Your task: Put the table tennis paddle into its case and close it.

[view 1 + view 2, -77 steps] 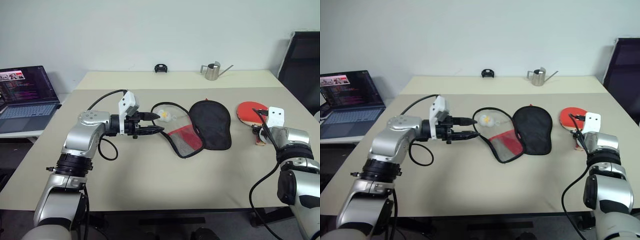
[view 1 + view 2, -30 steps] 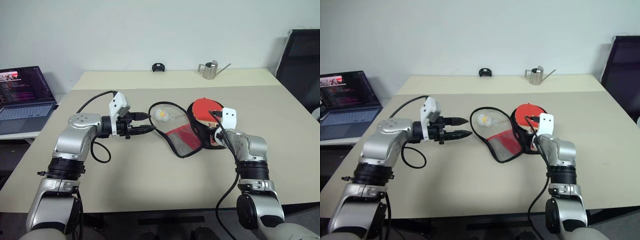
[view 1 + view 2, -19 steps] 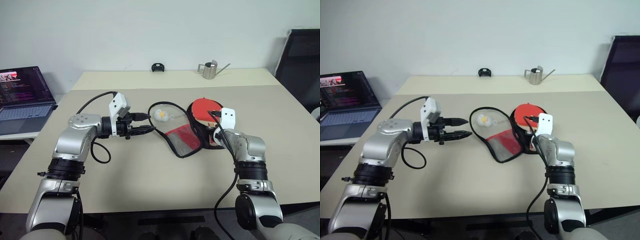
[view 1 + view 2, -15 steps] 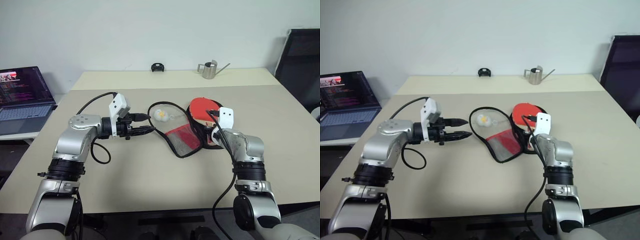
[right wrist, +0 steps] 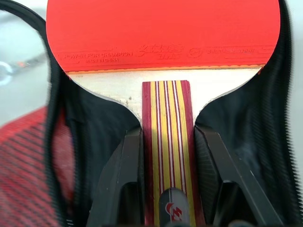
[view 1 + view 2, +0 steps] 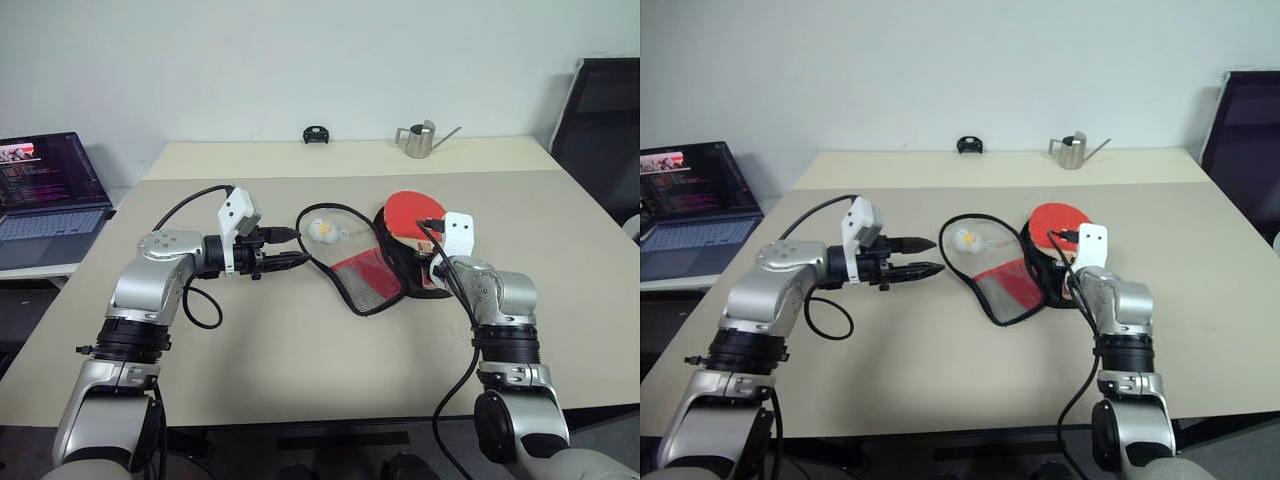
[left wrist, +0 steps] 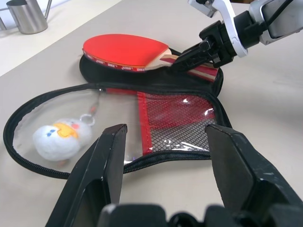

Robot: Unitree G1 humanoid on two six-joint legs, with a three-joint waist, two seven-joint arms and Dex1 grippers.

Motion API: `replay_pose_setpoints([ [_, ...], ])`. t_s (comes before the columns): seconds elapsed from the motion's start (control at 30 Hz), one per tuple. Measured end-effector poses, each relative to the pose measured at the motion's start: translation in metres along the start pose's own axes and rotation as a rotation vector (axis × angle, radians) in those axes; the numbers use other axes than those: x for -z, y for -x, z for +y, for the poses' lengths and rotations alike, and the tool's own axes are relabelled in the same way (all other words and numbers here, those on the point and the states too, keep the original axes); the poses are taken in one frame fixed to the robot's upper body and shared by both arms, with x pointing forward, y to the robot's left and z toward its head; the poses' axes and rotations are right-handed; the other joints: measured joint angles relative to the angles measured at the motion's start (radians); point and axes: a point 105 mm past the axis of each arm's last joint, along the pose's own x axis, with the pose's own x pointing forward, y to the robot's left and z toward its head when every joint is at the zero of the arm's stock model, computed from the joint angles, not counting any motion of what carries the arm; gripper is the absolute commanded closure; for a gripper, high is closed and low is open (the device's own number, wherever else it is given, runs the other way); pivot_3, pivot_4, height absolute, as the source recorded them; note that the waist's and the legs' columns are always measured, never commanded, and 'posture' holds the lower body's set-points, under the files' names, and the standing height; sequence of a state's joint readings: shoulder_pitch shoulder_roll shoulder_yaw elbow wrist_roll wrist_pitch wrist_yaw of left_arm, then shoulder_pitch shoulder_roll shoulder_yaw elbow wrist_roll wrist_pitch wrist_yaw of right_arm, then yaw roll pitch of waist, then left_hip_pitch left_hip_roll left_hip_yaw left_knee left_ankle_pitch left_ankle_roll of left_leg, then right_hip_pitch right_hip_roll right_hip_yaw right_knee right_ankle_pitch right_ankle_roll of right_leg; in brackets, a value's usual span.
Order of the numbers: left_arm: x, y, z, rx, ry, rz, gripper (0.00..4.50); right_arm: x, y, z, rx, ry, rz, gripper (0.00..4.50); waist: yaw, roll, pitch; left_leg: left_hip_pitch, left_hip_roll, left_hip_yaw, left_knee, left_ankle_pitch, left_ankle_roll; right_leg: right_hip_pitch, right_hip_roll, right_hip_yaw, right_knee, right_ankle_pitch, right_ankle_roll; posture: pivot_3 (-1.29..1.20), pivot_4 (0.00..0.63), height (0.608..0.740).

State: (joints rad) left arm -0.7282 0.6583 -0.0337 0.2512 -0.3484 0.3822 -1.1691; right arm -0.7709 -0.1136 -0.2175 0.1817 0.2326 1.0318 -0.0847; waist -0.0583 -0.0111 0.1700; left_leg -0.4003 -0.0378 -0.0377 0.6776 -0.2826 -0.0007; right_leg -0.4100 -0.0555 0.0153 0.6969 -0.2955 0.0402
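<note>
So I am holding the table tennis paddle (image 5: 163, 56) by its striped wooden handle in my right gripper (image 5: 168, 156), the two fingers pressing on either side of the handle. The red face is lying over the black half of the case (image 6: 372, 262), and the handle is pointing back toward my right wrist. From what I am seeing, the paddle is sitting on or just above that black half; I cannot tell whether it is resting fully down yet.

The case is lying unzipped and spread flat, its red mesh flap folded out to the left of the paddle, with a small white plush keyring (image 7: 57, 138) lying on the flap's clear part.

My left gripper (image 6: 291, 246) is hovering just to the left of the case, its fingers spread apart and gripping nothing, pointing toward the open flap.

I am judging the placing step as nearly done. What is remaining, as I read it: letting go of the handle, folding the mesh flap over the paddle, and running the zip around the edge.
</note>
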Motion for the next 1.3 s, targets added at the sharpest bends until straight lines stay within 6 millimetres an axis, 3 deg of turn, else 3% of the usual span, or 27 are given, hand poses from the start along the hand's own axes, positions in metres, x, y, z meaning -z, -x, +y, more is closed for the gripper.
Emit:
replay_pose_setpoints([
  [0.37, 0.000, 0.000, 0.000, 0.001, 0.001, -0.001, 1.62, 0.003, -0.002, 0.002, -0.014, -0.052, 0.004, 3.09, 0.001, 0.000, 0.000, 0.000, 0.000, 0.000, 0.000, 0.000, 0.000, 0.000, 0.000, 0.000, 0.000, 0.000, 0.000, 0.00, 0.150, 0.740],
  [0.77, 0.000, 0.000, 0.000, 0.002, 0.000, -0.001, 1.62, 0.002, -0.004, -0.004, 0.006, 0.007, -0.007, 3.09, 0.001, 0.000, 0.000, 0.000, 0.000, 0.000, 0.000, 0.000, 0.000, 0.000, 0.000, 0.000, 0.000, 0.000, 0.000, 0.00, 0.150, 0.740],
  [0.87, 0.000, 0.000, 0.000, 0.002, 0.000, -0.001, 1.62, 0.001, -0.005, -0.002, -0.003, -0.005, -0.017, 2.46, 0.001, 0.000, 0.000, 0.000, 0.000, 0.000, 0.000, 0.000, 0.000, 0.000, 0.000, 0.000, 0.000, 0.000, 0.000, 0.00, 0.150, 0.740],
  [1.03, -0.002, -0.001, -0.001, 0.004, -0.006, -0.003, 1.62, -0.002, -0.004, -0.005, 0.011, 0.009, -0.028, 0.72, 0.001, 0.000, 0.000, 0.000, 0.000, 0.000, 0.000, 0.000, 0.000, 0.000, 0.000, 0.000, 0.000, 0.000, 0.000, 0.00, 0.150, 0.740],
  [1.27, -0.002, -0.001, -0.001, 0.005, -0.008, -0.005, 1.62, -0.003, -0.004, -0.007, 0.012, 0.015, -0.030, 0.72, 0.001, 0.000, 0.000, 0.000, 0.000, 0.000, 0.000, 0.000, 0.000, 0.000, 0.000, 0.000, 0.000, 0.000, 0.000, 0.00, 0.150, 0.740],
  [1.3, -0.002, -0.001, -0.001, 0.005, -0.008, -0.005, 1.62, -0.003, -0.004, -0.007, 0.010, 0.014, -0.030, 0.51, 0.001, 0.000, 0.000, 0.000, 0.000, 0.000, 0.000, 0.000, 0.000, 0.000, 0.000, 0.000, 0.000, 0.000, 0.000, 0.00, 0.150, 0.740],
])
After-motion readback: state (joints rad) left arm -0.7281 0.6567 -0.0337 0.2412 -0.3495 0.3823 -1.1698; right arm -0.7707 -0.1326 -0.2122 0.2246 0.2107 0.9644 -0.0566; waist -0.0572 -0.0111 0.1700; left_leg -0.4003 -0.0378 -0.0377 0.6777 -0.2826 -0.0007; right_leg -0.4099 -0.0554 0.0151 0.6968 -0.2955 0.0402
